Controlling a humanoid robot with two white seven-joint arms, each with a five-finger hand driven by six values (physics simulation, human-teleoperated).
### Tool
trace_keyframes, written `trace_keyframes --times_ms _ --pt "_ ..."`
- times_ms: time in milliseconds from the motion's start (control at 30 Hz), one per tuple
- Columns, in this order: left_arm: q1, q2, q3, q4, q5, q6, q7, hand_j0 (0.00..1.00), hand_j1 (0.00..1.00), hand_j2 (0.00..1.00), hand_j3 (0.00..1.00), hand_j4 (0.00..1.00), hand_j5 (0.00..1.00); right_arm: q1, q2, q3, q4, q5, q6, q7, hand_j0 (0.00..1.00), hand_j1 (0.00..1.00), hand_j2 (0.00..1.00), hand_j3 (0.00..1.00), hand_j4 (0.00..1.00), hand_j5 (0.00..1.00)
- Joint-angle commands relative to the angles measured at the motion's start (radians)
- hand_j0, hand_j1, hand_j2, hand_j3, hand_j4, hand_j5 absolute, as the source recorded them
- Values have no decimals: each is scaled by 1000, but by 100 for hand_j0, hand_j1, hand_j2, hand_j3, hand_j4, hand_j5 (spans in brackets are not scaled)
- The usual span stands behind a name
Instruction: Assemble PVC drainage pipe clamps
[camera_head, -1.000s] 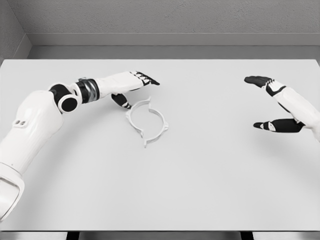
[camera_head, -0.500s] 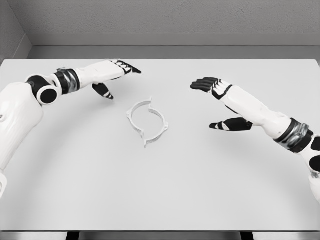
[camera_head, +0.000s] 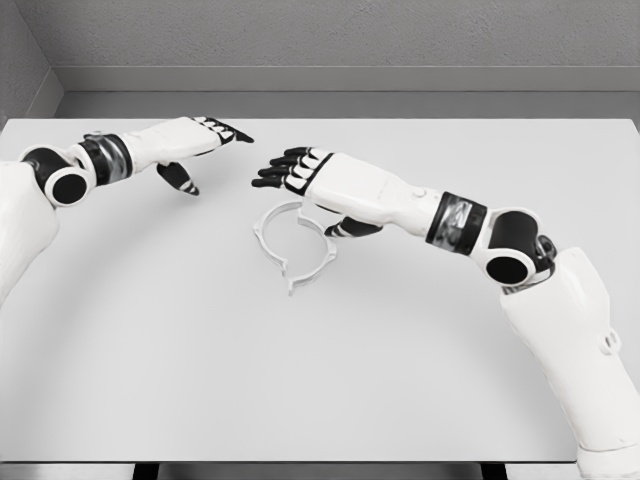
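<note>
Clamp (camera_head: 293, 245) far edge hidden behind right hand (camera_head: 325, 185), fingers spread, empty; left hand (camera_head: 190, 140) spread, apart.

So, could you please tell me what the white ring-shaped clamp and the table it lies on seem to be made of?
The white ring-shaped pipe clamp looks like moulded plastic, likely PVC: uniform matte white, thin walls, small tabs at its ends. The pale grey table reads as a smooth matte laminate or painted board, with no grain or gloss. Since this is a simulator render, both are only guesses.
</note>
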Motion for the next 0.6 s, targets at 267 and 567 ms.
trace_keyframes --times_ms 267,567 --pt "-15 106 4 1 12 2 1 100 100 100 100 100 100 -44 66 55 125 44 2 6 100 100 100 100 100 100" --pt "-21 106 2 17 11 2 1 100 100 100 100 100 100 -83 100 61 200 78 2 6 100 100 100 100 100 100"
